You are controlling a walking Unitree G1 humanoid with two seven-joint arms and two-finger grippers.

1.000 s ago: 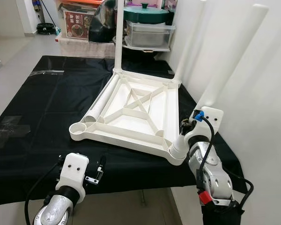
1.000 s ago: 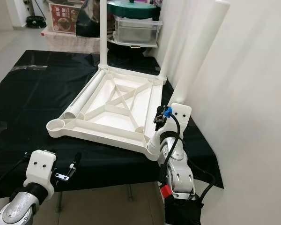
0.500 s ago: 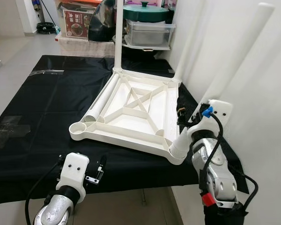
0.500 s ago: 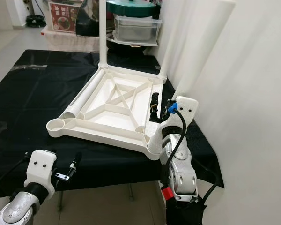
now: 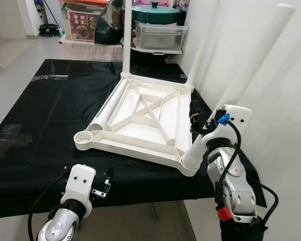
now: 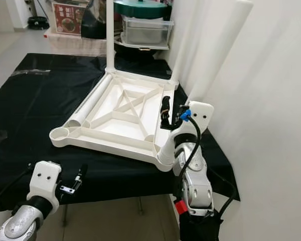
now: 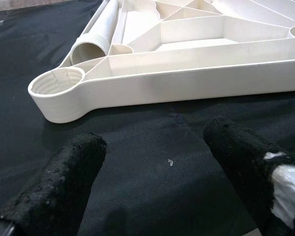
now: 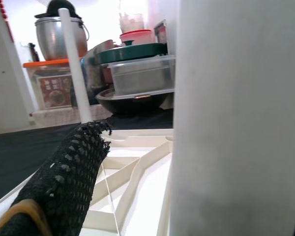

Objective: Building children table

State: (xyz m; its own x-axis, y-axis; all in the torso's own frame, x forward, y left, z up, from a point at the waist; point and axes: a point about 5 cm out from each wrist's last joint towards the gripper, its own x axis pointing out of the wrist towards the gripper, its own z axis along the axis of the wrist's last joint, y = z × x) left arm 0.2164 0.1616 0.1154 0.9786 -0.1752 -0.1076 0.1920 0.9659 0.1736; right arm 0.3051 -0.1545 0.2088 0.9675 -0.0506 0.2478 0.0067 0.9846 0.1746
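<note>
A white tabletop [image 5: 140, 120] lies upside down on the black-covered table [image 5: 45, 110]. Two white legs [image 5: 126, 37] stand in its far corners. A third leg [image 5: 241, 75] leans out of the near right corner socket [image 5: 186, 163]. My right gripper [image 5: 203, 120] is open around this leg; one black finger [image 8: 64, 172] stands apart from its side. A fourth leg [image 5: 110, 105] lies loose inside the frame, beside the empty near left socket [image 7: 56, 83]. My left gripper [image 7: 157, 167] hangs open just above the cloth in front of that socket.
Behind the table stand stacked plastic boxes [image 5: 158, 35], a green lidded pot [image 5: 155, 12] and a printed box [image 5: 83, 25]. A white wall [image 5: 271, 125] runs close along the table's right side. Bare cloth spreads left of the tabletop.
My right wrist has risen a little along the leaning leg, and its black finger now shows to the left of the leg. The left arm has not moved.
</note>
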